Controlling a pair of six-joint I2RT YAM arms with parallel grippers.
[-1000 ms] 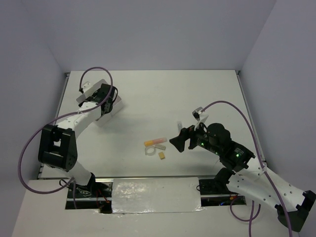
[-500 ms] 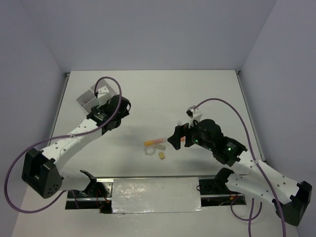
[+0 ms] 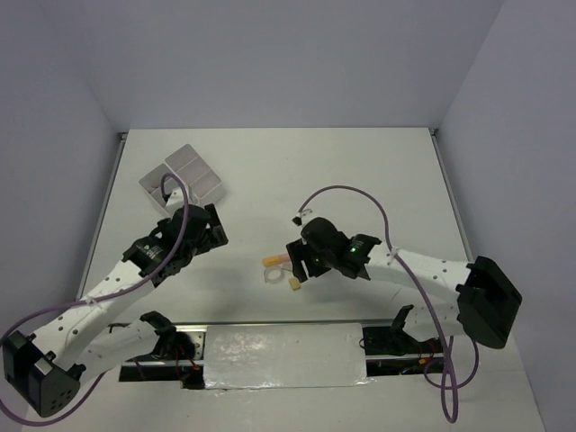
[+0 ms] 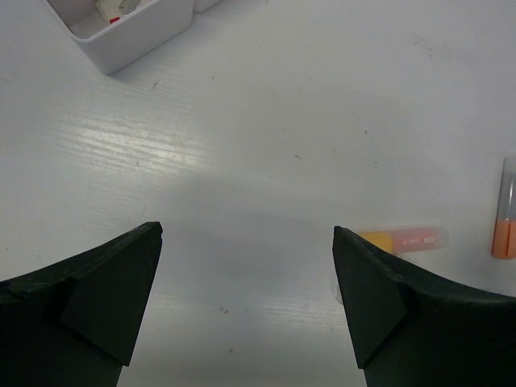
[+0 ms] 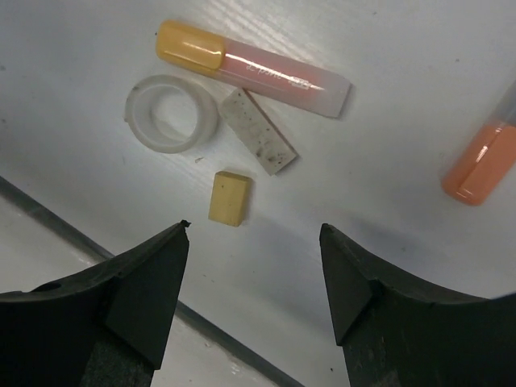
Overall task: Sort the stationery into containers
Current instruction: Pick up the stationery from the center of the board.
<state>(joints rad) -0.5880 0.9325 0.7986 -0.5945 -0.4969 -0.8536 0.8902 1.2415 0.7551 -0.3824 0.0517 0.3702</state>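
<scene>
The left gripper (image 4: 247, 230) and right gripper (image 5: 254, 227) gape empty, and closing on the tan eraser (image 5: 230, 197), the right could knock the white bar (image 5: 258, 143) just beside it.

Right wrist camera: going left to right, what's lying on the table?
tape ring → tan eraser → white eraser → orange marker. The pink marker stretches above the first three, so it has no clear place in the order.

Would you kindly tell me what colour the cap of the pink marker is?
Yellow-orange; the cap shows best in the right wrist view.
</scene>
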